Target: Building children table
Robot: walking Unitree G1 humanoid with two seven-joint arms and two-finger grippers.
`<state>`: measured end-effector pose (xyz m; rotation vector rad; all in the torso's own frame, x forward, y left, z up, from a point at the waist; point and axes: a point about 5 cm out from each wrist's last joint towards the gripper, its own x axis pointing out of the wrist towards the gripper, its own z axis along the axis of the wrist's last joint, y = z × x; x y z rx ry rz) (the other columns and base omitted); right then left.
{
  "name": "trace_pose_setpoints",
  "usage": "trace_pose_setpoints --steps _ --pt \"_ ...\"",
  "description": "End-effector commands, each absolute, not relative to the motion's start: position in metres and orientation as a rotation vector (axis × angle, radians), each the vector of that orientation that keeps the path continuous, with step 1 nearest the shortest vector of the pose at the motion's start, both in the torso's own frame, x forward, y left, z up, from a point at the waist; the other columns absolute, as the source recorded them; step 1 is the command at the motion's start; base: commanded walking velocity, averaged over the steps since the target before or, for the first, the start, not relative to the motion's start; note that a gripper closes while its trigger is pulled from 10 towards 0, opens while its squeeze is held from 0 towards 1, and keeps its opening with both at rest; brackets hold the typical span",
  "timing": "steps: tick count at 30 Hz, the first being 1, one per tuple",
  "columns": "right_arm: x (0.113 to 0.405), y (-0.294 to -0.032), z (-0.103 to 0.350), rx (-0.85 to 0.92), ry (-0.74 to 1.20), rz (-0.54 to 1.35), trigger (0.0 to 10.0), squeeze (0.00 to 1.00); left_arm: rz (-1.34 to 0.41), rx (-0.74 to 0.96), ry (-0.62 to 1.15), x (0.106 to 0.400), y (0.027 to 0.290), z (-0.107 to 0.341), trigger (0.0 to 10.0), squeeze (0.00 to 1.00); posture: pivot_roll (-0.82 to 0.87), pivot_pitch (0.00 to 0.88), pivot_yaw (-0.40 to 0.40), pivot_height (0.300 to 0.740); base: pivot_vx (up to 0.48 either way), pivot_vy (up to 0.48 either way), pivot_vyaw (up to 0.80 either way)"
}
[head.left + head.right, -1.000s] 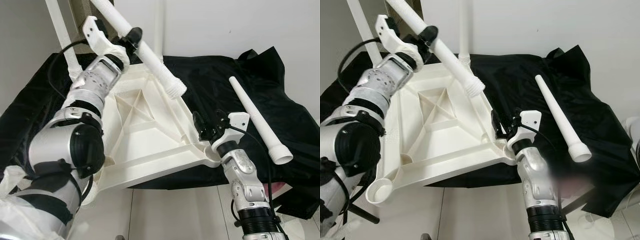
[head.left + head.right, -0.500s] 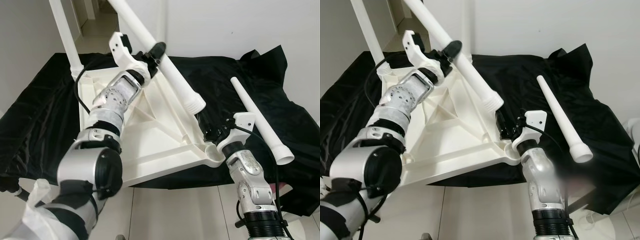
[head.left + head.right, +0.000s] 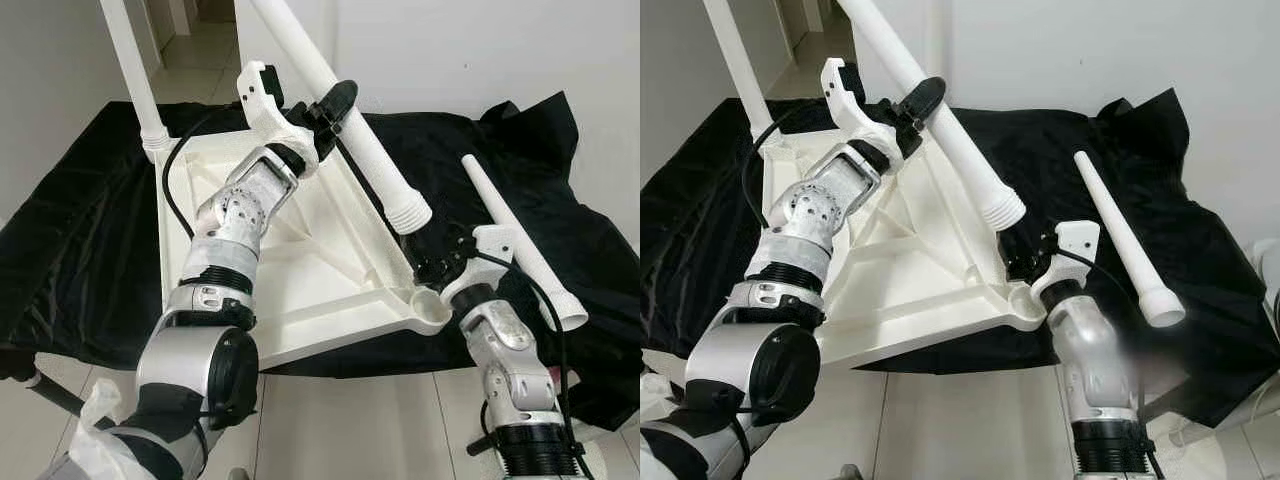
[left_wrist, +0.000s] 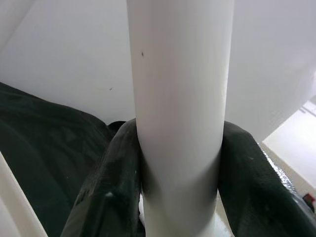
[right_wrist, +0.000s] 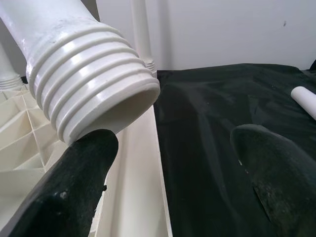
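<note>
Upturned white plastic tabletop with ribbed underside (image 3: 300, 270) lies on a black cloth (image 3: 90, 230) spread over the bench, one corner socket (image 3: 430, 300) toward the robot's right side.

Left gripper (image 3: 335, 105) raised above the tabletop's far half, black fingers (image 4: 113, 187) clenched around a long white plastic table leg with a threaded end (image 3: 370, 160). The leg is held tilted, upper end out of frame, threaded end (image 5: 94, 94) pointing down toward the near right corner socket but apart from it, hanging just above the right gripper.

Right gripper (image 3: 435, 250) sits at the tabletop's right edge, just behind the corner socket. Fingers (image 5: 74, 192) spread apart, grasping nothing; in the right wrist view the tabletop's rim (image 5: 143, 168) runs beside one finger and the threaded end hangs just above it.

Second loose white tapered leg (image 3: 520, 245) lies flat on the black cloth to the right of the tabletop, wide end toward the robot, apart from both grippers.

Two more white legs already stand upright in the far corners: one at far left (image 3: 135, 70), one at the far right corner (image 5: 140, 34).

White wall (image 3: 480, 40) behind the bench; pale tiled floor (image 3: 340, 420) in front.
</note>
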<state>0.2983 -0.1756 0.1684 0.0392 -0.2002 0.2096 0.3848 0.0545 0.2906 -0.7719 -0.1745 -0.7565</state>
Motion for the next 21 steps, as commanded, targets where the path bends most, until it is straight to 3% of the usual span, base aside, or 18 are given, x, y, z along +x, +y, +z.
trace_pose_setpoints --steps 1,9,21 --pt "0.300 -0.176 0.175 0.025 -0.226 0.208 10.0 0.00 -0.849 -0.730 -0.145 0.379 0.044 0.283 10.0 0.00 -0.08 0.022 0.051 0.740 0.000 0.000 0.00" --pt "0.304 -0.170 0.188 0.020 -0.266 0.201 10.0 0.00 -0.915 -0.721 -0.102 0.369 0.030 0.275 10.0 0.00 -0.11 0.029 0.091 0.740 0.000 0.000 0.00" --pt "0.302 -0.162 0.188 -0.028 -0.216 0.257 10.0 0.00 -0.994 -0.605 -0.112 0.356 0.013 0.273 10.0 0.00 -0.08 0.031 0.050 0.740 0.000 0.000 0.00"
